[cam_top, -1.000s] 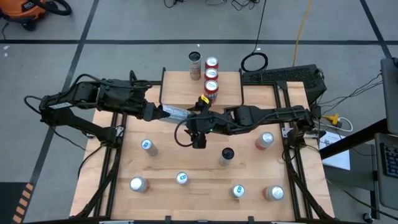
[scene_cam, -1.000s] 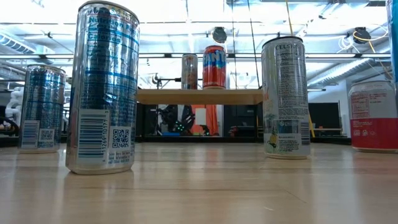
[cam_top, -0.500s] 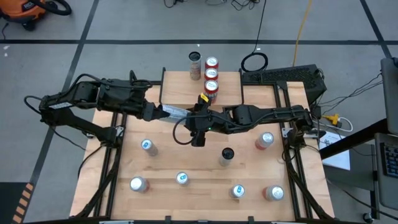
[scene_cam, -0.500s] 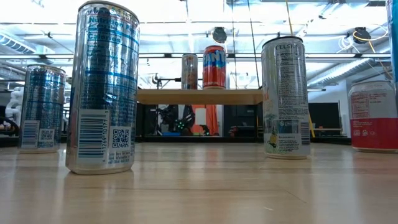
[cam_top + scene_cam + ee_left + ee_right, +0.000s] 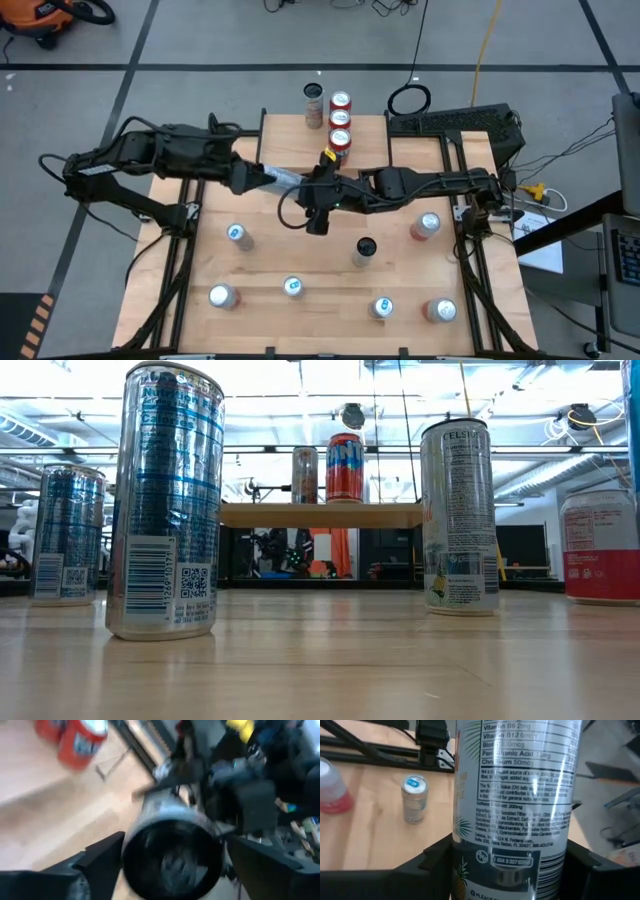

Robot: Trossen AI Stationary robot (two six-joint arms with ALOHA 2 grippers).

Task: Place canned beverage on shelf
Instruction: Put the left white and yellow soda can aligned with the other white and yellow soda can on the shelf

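A slim silver can [image 5: 284, 181] hangs in mid-air over the table's middle, lying roughly level between my two grippers. My right gripper [image 5: 312, 190] is shut on its right end. My left gripper [image 5: 258, 178] is open. Its fingers [image 5: 102, 860] stand on either side of the can's left end [image 5: 172, 855], whose round top faces the left wrist camera. The shelf [image 5: 320, 515] stands at the table's far edge on thin black legs. Several cans [image 5: 340, 118] stand on its top board, among them a brown one [image 5: 304, 475] and a red one [image 5: 344, 468]. My right gripper pinches the can's printed side wall [image 5: 462, 865] between its two fingers [image 5: 427, 867], at the can's right end. The fingers come in from the table's right, slanting a little downward. The can is lifted clear of the table and stretches away toward the left arm.
Several cans stand upright on the near half of the table, among them a silver-blue one [image 5: 235, 234], a dark-topped one [image 5: 364, 250] and a red one [image 5: 440, 311]. A black keyboard [image 5: 455, 122] lies at the far right corner.
My left hand has rolled a little at the wrist around the can's left end. The can and my right gripper stay where they were, above the table's middle.
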